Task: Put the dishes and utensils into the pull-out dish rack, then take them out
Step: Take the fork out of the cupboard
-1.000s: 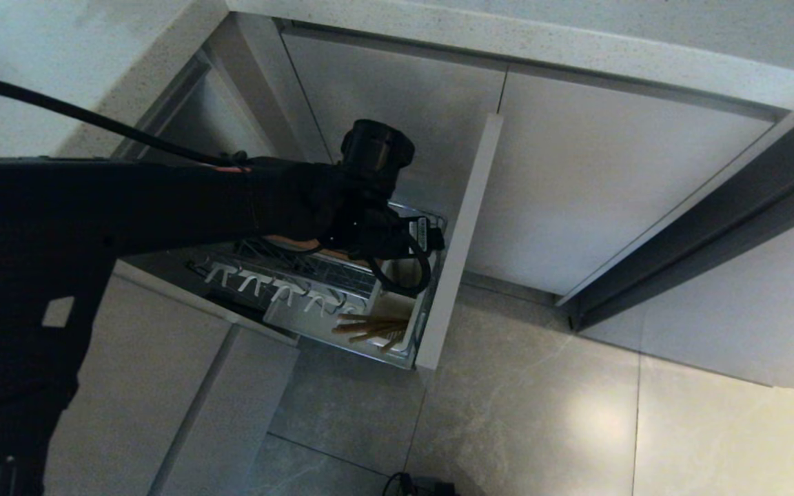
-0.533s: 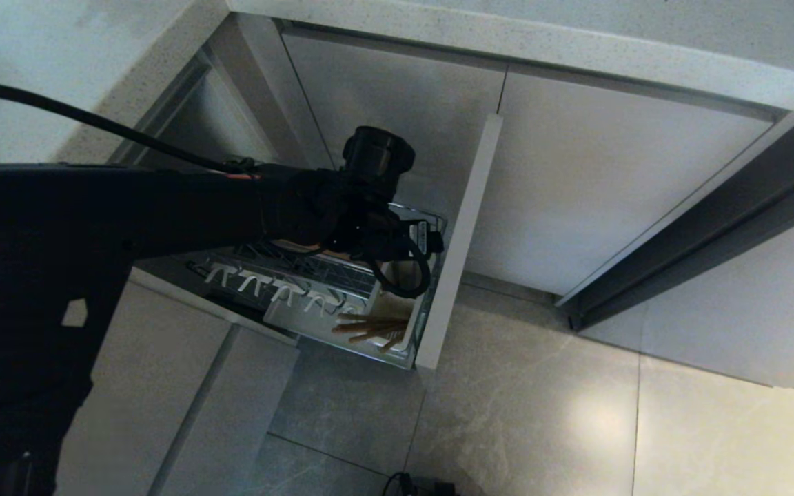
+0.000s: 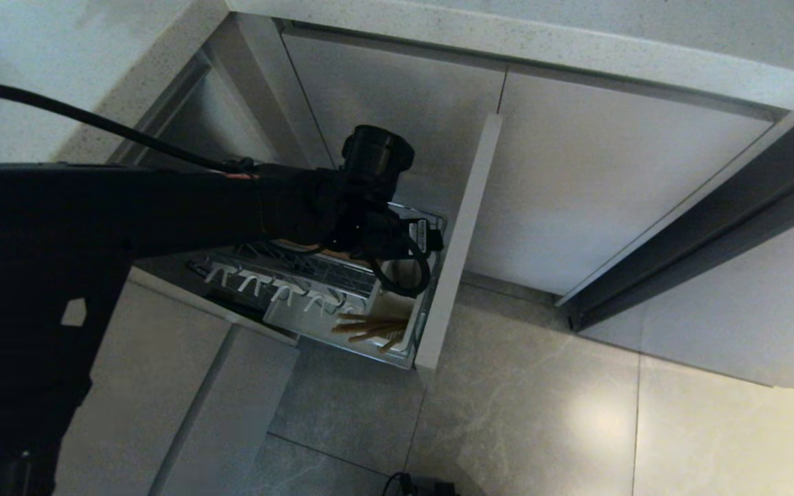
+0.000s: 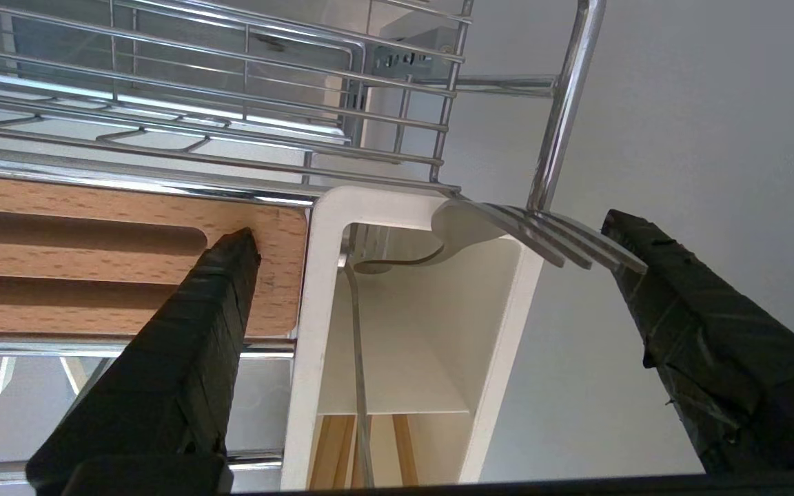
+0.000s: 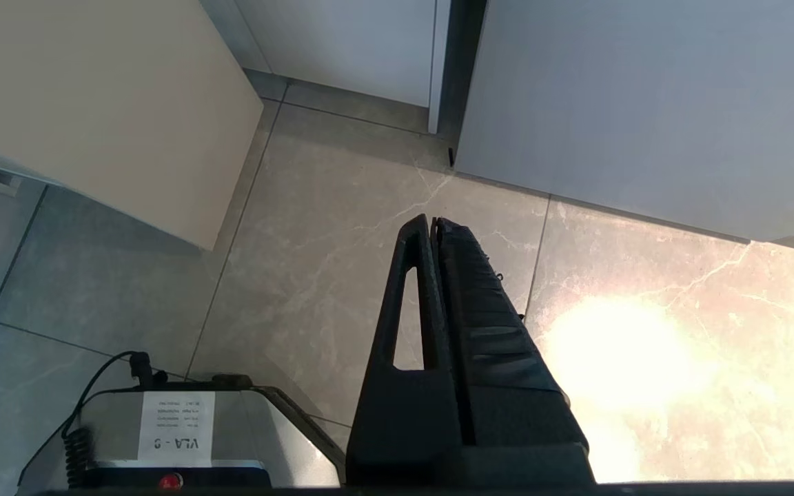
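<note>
The left hand hangs wide open over the chrome wire pull-out dish rack's white plastic caddy, straddling a silver metal fork. The right hand is closed, empty, above the floor.

We see head view steeply down on pull-out dish rack; left wrist close, sharing perhaps white utensil caddy; right wrist faces floor.

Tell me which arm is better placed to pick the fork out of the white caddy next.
Left. The left gripper is open right over the white caddy, its fingers straddling the fork. The right gripper is shut and pointed at the floor, away from the rack.
</note>
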`<state>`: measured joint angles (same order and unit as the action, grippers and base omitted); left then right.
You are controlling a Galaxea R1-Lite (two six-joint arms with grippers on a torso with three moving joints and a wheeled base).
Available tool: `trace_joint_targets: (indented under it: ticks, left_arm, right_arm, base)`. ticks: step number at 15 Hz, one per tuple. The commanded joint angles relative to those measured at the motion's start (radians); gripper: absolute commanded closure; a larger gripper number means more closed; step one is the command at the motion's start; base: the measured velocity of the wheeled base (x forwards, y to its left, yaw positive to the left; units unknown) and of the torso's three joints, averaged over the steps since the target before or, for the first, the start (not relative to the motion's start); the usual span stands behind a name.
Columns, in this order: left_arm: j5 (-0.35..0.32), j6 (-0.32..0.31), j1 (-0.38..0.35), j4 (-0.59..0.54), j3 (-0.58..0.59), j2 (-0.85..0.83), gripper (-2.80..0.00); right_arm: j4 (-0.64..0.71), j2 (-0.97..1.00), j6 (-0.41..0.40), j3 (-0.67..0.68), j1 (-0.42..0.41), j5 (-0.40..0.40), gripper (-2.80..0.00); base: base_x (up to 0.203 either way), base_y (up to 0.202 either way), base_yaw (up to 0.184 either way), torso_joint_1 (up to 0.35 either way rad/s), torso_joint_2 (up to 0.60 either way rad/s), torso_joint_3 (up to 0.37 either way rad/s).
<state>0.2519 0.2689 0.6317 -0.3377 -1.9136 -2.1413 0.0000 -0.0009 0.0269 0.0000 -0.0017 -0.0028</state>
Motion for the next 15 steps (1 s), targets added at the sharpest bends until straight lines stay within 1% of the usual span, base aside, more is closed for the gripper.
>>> trace_joint_targets:
  ticks: [1,9,13,15]
  left_arm:
    - [0.001,0.002,0.005,-0.001,-0.001,0.002,-2.80]
    - [0.006,0.000,0.014,0.000,0.001,0.011,-2.80]
    - [0.018,0.016,0.022,0.000,0.001,0.011,-2.80]
    - [0.021,0.010,0.022,0.000,0.001,0.011,-2.80]
  right_arm:
    - [0.000,-0.001,0.000,0.000,0.000,0.000,0.00]
    - [0.000,-0.001,0.001,0.000,0.000,0.000,0.00]
    - [0.000,-0.001,0.001,0.000,0.000,0.000,0.00]
    - [0.000,-0.001,0.001,0.000,0.000,0.001,0.00]
  base:
    - [0.000,0.000,0.000,0.000,0.00,0.000]
    - [0.000,0.000,0.000,0.000,0.00,0.000]
    - [0.000,0.000,0.000,0.000,0.00,0.000]
    - [0.000,0.000,0.000,0.000,0.00,0.000]
